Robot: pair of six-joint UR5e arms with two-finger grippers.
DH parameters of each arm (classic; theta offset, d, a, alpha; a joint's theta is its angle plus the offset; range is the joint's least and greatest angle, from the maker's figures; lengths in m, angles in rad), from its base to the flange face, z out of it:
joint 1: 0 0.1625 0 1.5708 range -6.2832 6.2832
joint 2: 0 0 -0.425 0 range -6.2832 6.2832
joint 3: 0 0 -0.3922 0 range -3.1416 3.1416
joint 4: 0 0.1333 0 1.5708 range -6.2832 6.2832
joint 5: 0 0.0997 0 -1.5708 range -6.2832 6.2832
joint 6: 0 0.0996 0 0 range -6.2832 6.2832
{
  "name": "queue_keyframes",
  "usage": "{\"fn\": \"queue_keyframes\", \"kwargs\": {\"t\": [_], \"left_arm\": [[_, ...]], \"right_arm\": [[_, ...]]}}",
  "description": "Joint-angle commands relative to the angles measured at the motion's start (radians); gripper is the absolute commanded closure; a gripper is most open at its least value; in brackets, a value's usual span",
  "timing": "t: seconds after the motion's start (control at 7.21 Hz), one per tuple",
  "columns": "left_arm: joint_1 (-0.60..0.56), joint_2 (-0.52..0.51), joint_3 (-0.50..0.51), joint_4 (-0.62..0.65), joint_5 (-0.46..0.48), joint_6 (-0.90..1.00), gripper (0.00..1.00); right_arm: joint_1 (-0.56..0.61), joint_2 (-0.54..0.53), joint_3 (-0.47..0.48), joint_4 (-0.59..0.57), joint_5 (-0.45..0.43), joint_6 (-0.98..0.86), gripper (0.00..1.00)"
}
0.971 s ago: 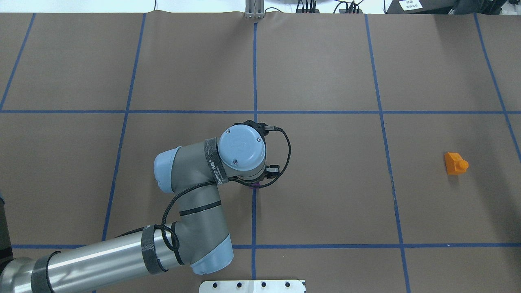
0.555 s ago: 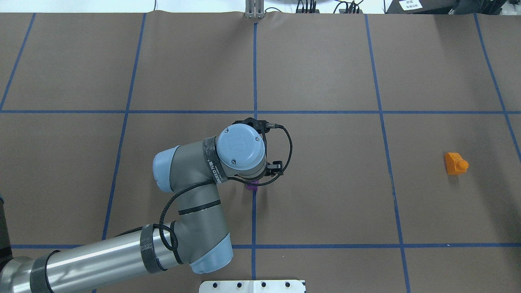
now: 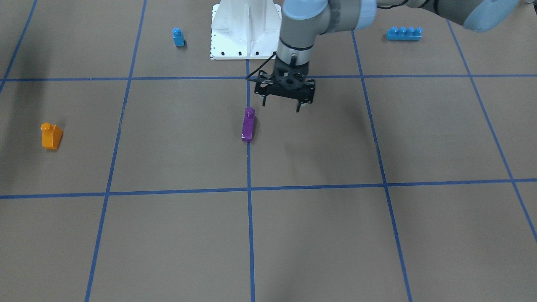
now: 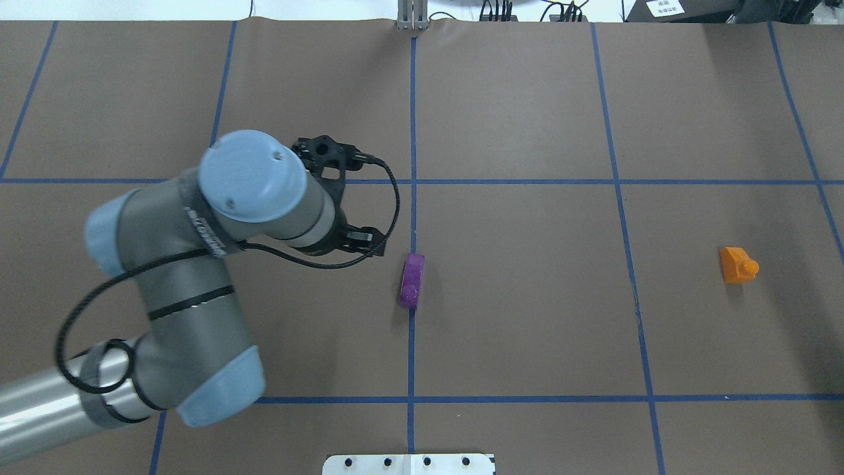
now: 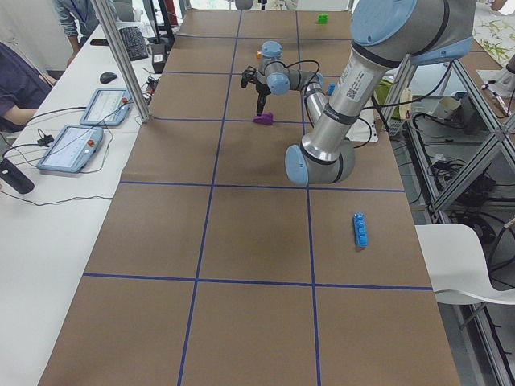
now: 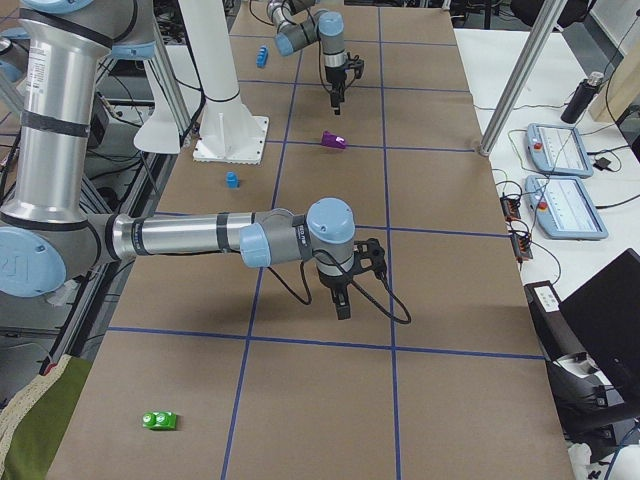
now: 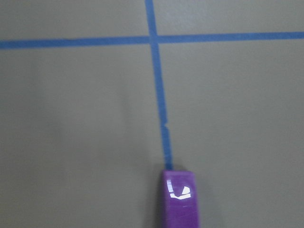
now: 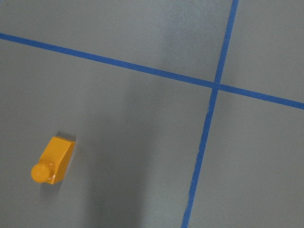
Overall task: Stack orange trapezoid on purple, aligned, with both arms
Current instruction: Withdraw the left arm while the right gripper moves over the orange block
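Observation:
The purple block (image 3: 248,125) lies on the blue centre line, narrow, with its stud end toward the robot's base; it also shows in the overhead view (image 4: 412,280) and at the bottom of the left wrist view (image 7: 178,199). My left gripper (image 3: 285,107) is open and empty, raised above the table beside the purple block; in the overhead view the gripper (image 4: 339,198) is left of it. The orange trapezoid (image 4: 738,264) sits alone far to the right, also in the right wrist view (image 8: 52,160). My right gripper (image 6: 341,310) shows only in the exterior right view; it is open.
A small blue one-stud block (image 3: 178,37) and a long blue brick (image 3: 404,33) lie either side of the white pedestal (image 3: 245,29). A green block (image 6: 159,420) lies at the table's near right end. Operators' tablets (image 5: 80,141) line the far side.
My left arm has risen and swung left, off the purple block it was covering. The purple block now lies uncovered on the centre line. The orange trapezoid has not moved.

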Motion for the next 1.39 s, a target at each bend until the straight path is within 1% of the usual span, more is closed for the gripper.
{"fn": "queue_keyframes", "kwargs": {"t": [0.0, 0.14, 0.28, 0.42, 0.55, 0.69, 0.83, 0.97, 1.11, 1.25], "left_arm": [[-0.243, 0.223, -0.133, 0.047, -0.191, 0.363, 0.0], [-0.388, 0.299, -0.125, 0.047, -0.294, 0.575, 0.0], [-0.519, 0.372, -0.115, 0.047, -0.383, 0.75, 0.0], [-0.592, 0.407, -0.103, 0.047, -0.399, 0.849, 0.0], [-0.6, 0.414, -0.104, 0.047, -0.399, 0.858, 0.0], [-0.6, 0.414, -0.104, 0.047, -0.399, 0.858, 0.0], [-0.6, 0.414, -0.104, 0.047, -0.399, 0.858, 0.0], [-0.6, 0.415, -0.104, 0.047, -0.399, 0.858, 0.0], [-0.598, 0.415, -0.105, 0.045, -0.399, 0.856, 0.0], [-0.598, 0.415, -0.105, 0.045, -0.398, 0.856, 0.0]], "right_arm": [[-0.087, -0.007, 0.045, 0.153, 0.007, 0.322, 0.0], [-0.175, -0.007, 0.047, 0.204, -0.059, 0.434, 0.0], [-0.263, -0.014, 0.044, 0.265, -0.15, 0.536, 0.0], [-0.334, -0.036, 0.031, 0.346, -0.187, 0.62, 0.0], [-0.417, -0.043, 0.001, 0.456, -0.256, 0.75, 0.0], [-0.497, -0.041, -0.045, 0.549, -0.354, 0.838, 0.0], [-0.539, -0.032, -0.111, 0.629, -0.387, 0.854, 0.0], [-0.553, -0.029, -0.131, 0.675, -0.387, 0.883, 0.0], [-0.574, -0.03, -0.131, 0.677, -0.393, 0.891, 0.0], [-0.591, -0.029, -0.131, 0.677, -0.408, 0.891, 0.03]]}}
